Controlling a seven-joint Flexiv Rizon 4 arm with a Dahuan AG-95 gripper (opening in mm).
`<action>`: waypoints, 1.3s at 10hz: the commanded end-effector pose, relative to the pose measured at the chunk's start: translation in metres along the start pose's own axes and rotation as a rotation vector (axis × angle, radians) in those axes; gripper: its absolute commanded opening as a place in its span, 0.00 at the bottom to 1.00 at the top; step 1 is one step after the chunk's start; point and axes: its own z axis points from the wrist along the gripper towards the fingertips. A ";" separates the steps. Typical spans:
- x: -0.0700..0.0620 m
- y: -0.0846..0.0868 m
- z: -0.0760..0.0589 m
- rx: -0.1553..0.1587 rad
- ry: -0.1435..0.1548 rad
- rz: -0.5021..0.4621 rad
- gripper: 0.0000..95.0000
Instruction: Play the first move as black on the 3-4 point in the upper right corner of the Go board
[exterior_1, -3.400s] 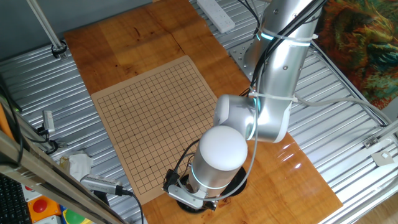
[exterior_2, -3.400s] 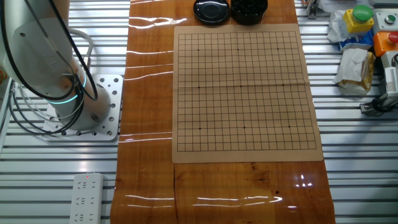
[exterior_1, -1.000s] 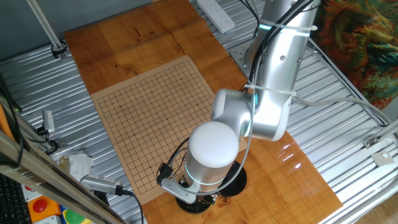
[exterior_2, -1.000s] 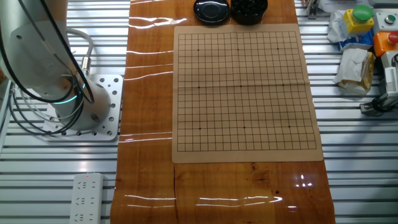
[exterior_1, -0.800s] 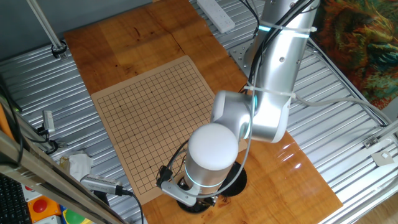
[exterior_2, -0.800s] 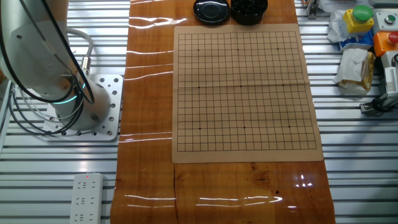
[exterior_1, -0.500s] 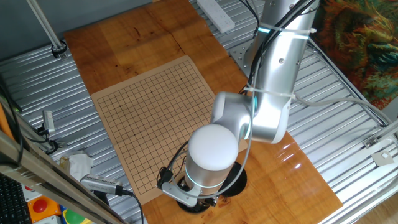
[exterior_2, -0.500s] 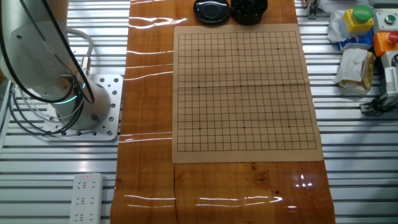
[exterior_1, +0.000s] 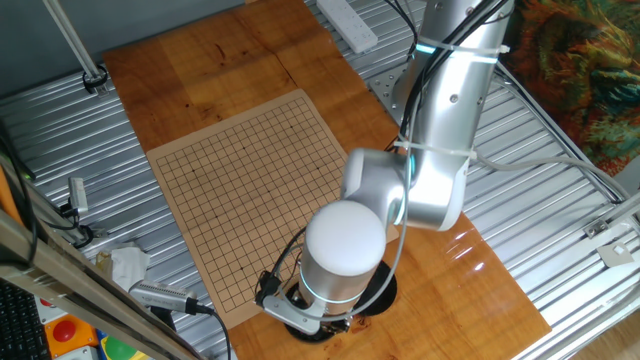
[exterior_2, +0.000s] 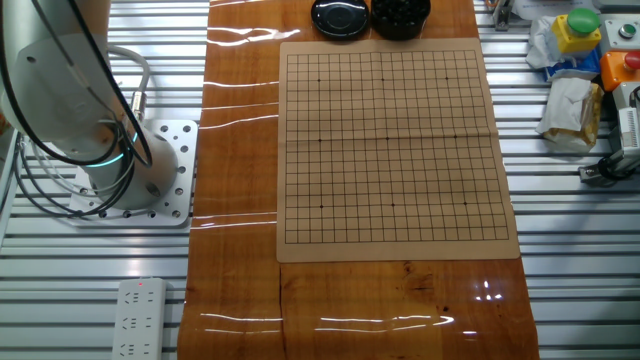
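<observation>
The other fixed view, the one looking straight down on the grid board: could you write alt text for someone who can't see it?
An empty Go board lies flat on a glossy wooden tabletop, with no stones on its grid. A round black lid and a black bowl sit side by side just past its far edge. The robot's base stands to the left; its pincer is out of frame.

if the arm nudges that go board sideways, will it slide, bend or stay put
The board looks like a thin flat sheet lying flush on the glossy tabletop, so it would probably slide easily. A faint crease across its middle suggests it may fold or flex if lifted by one edge. Nothing rests on its grid to weigh it down.
</observation>
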 end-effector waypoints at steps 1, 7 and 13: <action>0.000 0.002 0.000 0.001 -0.001 0.001 0.40; 0.000 0.004 0.006 0.007 -0.006 0.012 0.40; 0.000 0.004 0.010 0.017 -0.020 0.014 0.40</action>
